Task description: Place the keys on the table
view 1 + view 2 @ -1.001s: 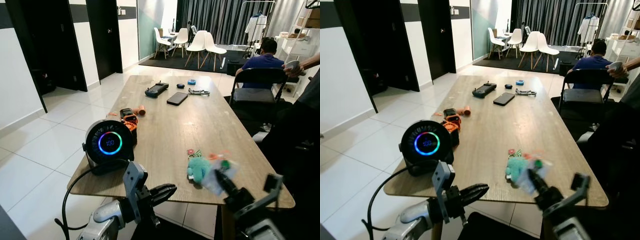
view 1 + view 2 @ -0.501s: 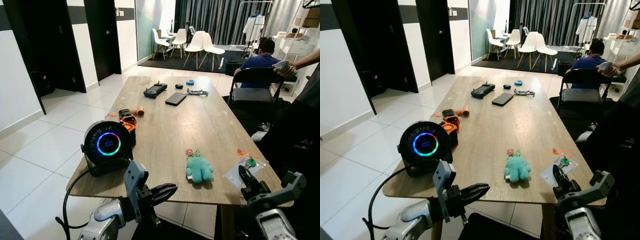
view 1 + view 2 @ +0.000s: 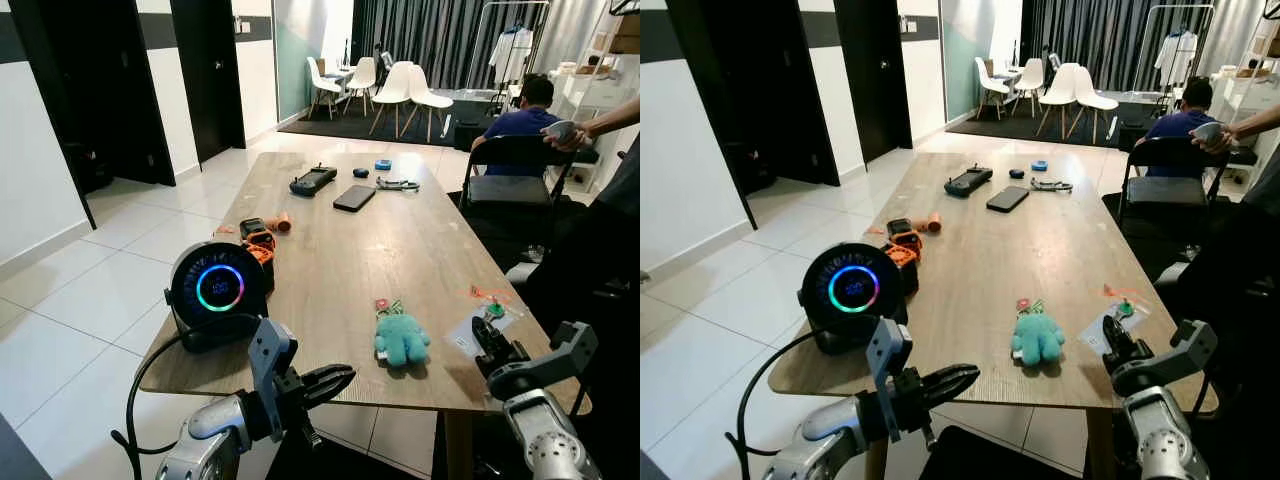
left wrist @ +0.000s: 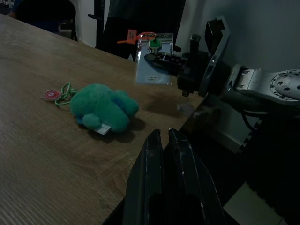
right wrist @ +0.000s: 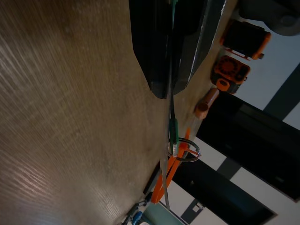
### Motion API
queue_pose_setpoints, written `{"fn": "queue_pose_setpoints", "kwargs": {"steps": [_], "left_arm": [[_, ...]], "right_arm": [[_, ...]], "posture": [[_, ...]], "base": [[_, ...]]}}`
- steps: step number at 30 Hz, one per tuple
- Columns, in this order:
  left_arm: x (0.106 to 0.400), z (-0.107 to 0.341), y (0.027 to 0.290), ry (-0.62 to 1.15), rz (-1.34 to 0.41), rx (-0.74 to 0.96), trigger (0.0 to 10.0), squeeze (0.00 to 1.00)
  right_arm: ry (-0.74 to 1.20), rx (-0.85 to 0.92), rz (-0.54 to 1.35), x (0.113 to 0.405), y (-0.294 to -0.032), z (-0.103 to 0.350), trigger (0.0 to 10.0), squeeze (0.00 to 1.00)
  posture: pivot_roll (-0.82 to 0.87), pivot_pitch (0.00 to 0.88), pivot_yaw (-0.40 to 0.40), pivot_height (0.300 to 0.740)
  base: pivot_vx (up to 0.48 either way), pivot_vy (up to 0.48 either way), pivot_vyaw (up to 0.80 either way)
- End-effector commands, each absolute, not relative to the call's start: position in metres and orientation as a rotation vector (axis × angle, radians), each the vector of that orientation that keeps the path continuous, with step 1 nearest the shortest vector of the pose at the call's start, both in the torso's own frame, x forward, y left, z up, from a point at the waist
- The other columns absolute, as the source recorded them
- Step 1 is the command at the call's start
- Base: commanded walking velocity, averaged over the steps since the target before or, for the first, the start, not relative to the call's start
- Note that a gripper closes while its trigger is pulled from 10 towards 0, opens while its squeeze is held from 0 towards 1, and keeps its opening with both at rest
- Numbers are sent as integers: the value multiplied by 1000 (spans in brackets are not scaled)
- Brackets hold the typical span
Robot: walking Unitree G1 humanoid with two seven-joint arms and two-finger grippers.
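Clear plastic card sleeve with keys (image 4: 153,58) on ring and orange tag, lower right of frame over worktop (image 3: 400,250) edge, pinched in right tool (image 3: 487,340): light, floppy, slippery, best gripped by the sleeve's flat edge; left tool (image 3: 325,382) narrow, idle

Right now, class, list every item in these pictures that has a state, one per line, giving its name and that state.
Right end effector: shut on the keys.
Keys: with card holder and orange tag, held just above the table's near right edge.
Left end effector: shut, holding nothing, before the near table edge.
Teal plush keychain: lying on the table.
Round speaker: lit, standing upright.
Phone: lying flat, screen dark.
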State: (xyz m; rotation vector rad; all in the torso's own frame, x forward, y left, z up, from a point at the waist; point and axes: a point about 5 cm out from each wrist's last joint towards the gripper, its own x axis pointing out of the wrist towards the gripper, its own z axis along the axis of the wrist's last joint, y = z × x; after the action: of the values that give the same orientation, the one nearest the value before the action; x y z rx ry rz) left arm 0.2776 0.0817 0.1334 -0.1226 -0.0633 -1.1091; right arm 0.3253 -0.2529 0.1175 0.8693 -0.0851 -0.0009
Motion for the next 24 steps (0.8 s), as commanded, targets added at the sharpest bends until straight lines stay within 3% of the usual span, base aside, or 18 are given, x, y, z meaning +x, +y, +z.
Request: {"fn": "queue_pose_setpoints", "kwargs": {"steps": [1,21,22,24], "left_arm": [[280,137,83,-84,-1088,-111,10000,0],[285,140,83,-125,-1022,-113,10000,0],[284,140,83,-125,-1022,-113,10000,0],[284,140,83,-125,-1023,-114,10000,0]], "right_arm": [[-68,858,10,328,-249,115,10000,0],[-40,896,102,339,-226,112,10000,20],[-40,899,106,339,-226,112,10000,1000],[-42,904,112,339,-225,112,10000,1000]], "posture": [[20,49,34,740],[19,43,20,740],[19,43,20,740],[20,42,20,740]], "base": [[0,0,0],[0,0,0],[0,0,0],[0,0,0]]}}
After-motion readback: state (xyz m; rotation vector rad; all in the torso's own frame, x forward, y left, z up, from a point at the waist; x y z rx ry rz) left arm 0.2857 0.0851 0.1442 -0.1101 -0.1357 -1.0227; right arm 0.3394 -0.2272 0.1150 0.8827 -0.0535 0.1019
